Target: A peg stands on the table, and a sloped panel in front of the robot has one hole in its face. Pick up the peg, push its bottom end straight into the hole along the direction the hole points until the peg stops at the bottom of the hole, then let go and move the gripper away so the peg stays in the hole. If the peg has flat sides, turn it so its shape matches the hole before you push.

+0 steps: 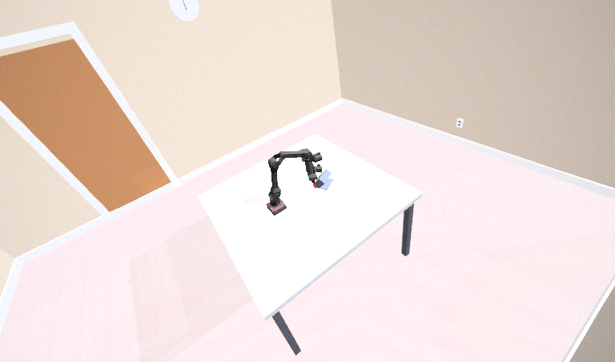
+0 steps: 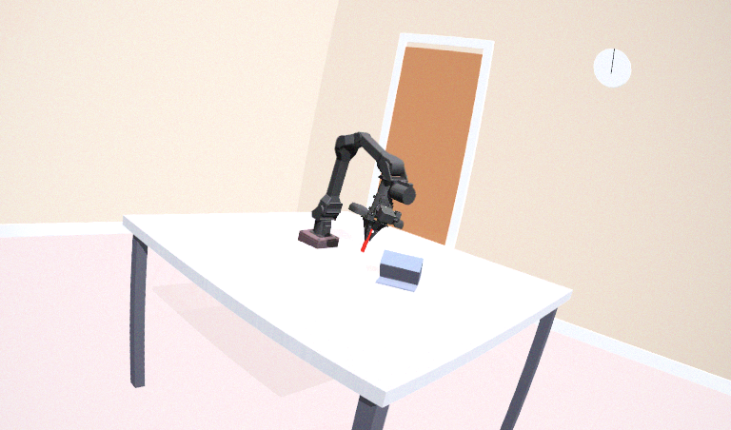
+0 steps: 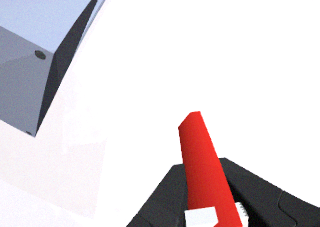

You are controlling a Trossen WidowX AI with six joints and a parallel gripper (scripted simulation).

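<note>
A red peg (image 1: 315,186) (image 2: 366,241) (image 3: 202,162) is held tilted in my gripper (image 2: 370,232) (image 3: 200,171), which is shut on it. Its free end points away from the fingers; its edges look faceted in the wrist view. The blue-grey sloped panel block (image 1: 324,177) (image 2: 401,261) (image 3: 35,12) stands on the table, apart from the peg. It is at the upper left in the wrist view. Small dark spots show near the corners of its grey side there; I cannot tell whether either is the hole. The peg's upper part is hidden by the fingers.
The white table (image 1: 317,231) (image 2: 302,285) carries the arm's reddish-brown base (image 1: 276,207) (image 2: 318,239). A thin blue-grey plate (image 2: 396,284) lies at the foot of the block. The arm arches over from the base toward the block.
</note>
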